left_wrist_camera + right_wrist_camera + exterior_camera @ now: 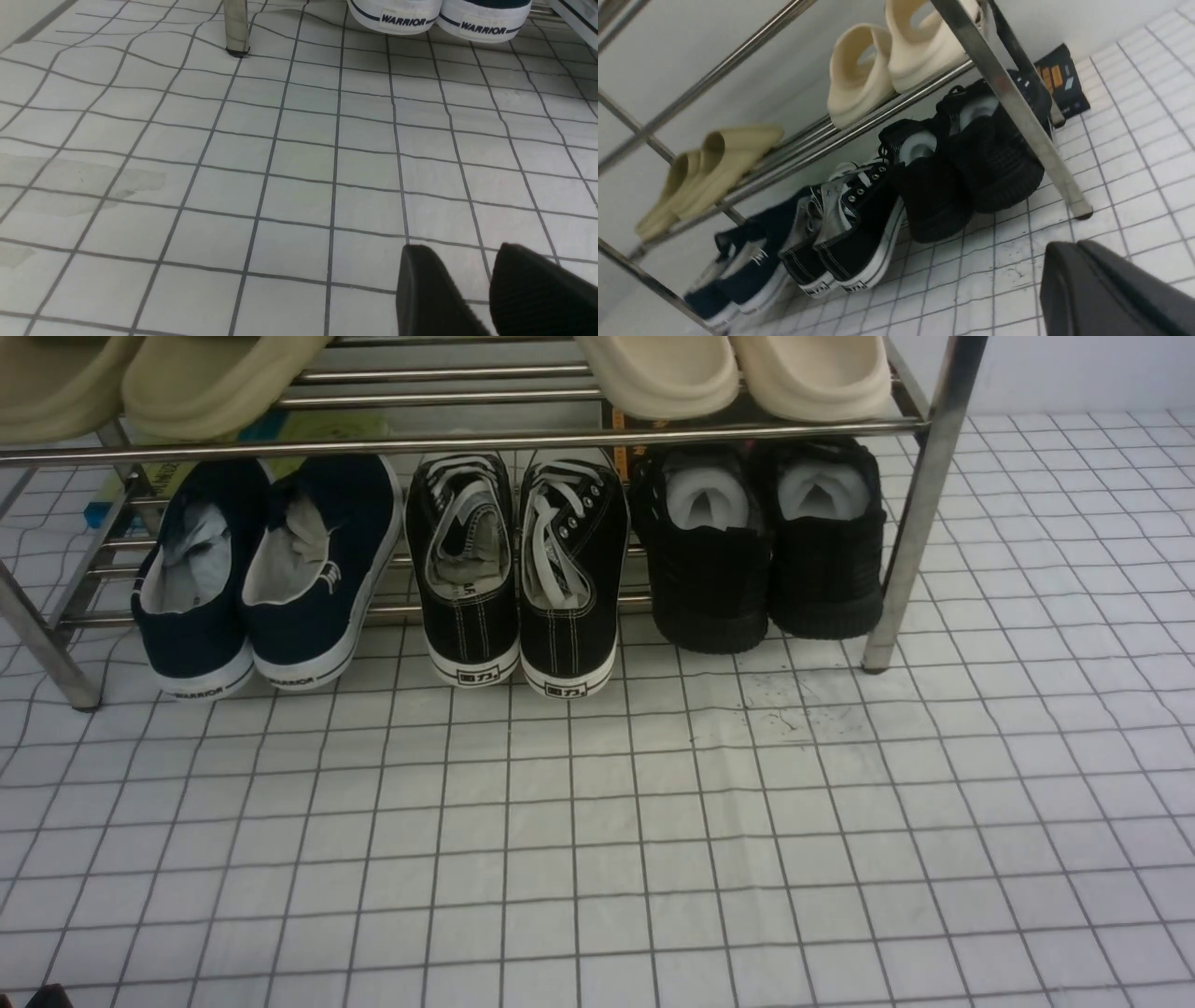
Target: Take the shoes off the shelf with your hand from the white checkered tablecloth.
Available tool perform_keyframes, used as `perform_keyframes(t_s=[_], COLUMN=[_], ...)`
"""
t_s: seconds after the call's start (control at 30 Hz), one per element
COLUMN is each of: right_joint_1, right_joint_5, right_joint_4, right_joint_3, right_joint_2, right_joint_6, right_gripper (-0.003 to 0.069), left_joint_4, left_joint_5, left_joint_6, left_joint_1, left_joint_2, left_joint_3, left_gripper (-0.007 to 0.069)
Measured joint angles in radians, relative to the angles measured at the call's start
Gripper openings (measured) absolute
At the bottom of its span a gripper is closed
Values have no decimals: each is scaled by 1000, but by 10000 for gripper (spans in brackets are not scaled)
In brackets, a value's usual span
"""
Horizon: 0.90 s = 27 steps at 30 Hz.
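**Left end effector** point(465, 261): two black fingers with a narrow gap between them and nothing in it. It sits low over the cloth, pointing towards the shelf's left front leg. Its fingertips also show in the front view's bottom left corner.

**Right end effector** point(1073, 261): fingers closed together and empty. It sits high over the cloth, well short of the shelf's right front leg, and its wrist view is rolled to one side. This arm does not appear in the front view.

**White checkered tablecloth** point(597, 859): covers the whole foreground, slightly wrinkled near the left leg. A dark smudge point(775, 709) lies just in front of the black pair.

**Shelf** point(920, 523): steel tubes in at least three tiers, legs standing on the cloth.

**Lower tier, right: the shoes** point(714, 583). All black, with white stuffing in the openings. Their heels face the camera and overhang the tier's edge beside the right front leg. Nothing is touching them.

**Lower tier, centre:** black canvas sneakers point(569, 597) with white laces and soles.

**Lower tier, left:** navy slip-ons point(308, 588) with white soles.

**Next tier up:** cream slides point(663, 373) at right and olive-beige slides point(187, 383) at left.

**Behind the shelf:** a dark box point(1059, 79) lies on the cloth.
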Motion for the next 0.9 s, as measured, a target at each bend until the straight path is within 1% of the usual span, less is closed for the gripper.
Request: perform_keyframes(t_s=[0.1, 0.13, 0.17, 0.23, 0.27, 0.33, 0.37, 0.4, 0.43, 0.47, 0.53, 0.6, 0.7, 0.8, 0.83, 0.9], right_joint_1=[0, 0, 0, 0, 0, 13, 18, 41, 63, 73, 139, 200, 254, 328, 338, 365], right_joint_5=[145, 239, 294, 407, 465, 553, 572, 633, 670, 683, 723, 724, 719, 714, 715, 715], right_joint_4=[-64, -93, -114, -135, -133, -101, -87, -23, 30, 51, 131, 133, 68, -130, -166, -270], right_joint_3=[-134, -201, -238, -311, -364, -443, -460, -519, -562, -580, -694, -815, -946, -1164, -1200, -1313], right_joint_2=[205, 300, 363, 512, 608, 731, 760, 854, 915, 951, 1071, 1177, 1270, 1399, 1426, 1487], right_joint_6=[-47, -52, -53, -61, -88, -186, -214, -309, -367, -386, -454, -458, -422, -286, -269, -188], right_gripper=[0, 1, 1, 1, 1, 2, 3, 3, 3, 3, 3, 7, 14, 51, 57, 92], left_joint_4=[0, 0, 0, 0, 0, 0, 0, 0, 0, 0, 1, 1, 1, 1, 1, 1], left_joint_5=[0, 0, 0, 0, 0, 0, 0, 0, 0, 0, 0, 0, 0, 0, 0, 0], left_joint_6=[0, 0, 0, 0, 0, 0, 0, 0, 0, 0, 0, 0, 0, 0, 0, 0], left_joint_1=[0, 0, 0, 0, 0, 0, 0, 0, 0, 0, 0, 0, 0, 0, 0, 0], left_joint_2=[0, 0, 0, 0, 0, 0, 0, 0, 0, 0, 0, 0, 0, 0, 0, 0], left_joint_3=[0, 0, 0, 0, 0, 0, 0, 0, 0, 0, 0, 0, 0, 0, 0, 0], left_gripper=[239, 239, 239, 239, 239, 239, 239, 239, 239, 239, 239, 239, 239, 239, 239, 239])
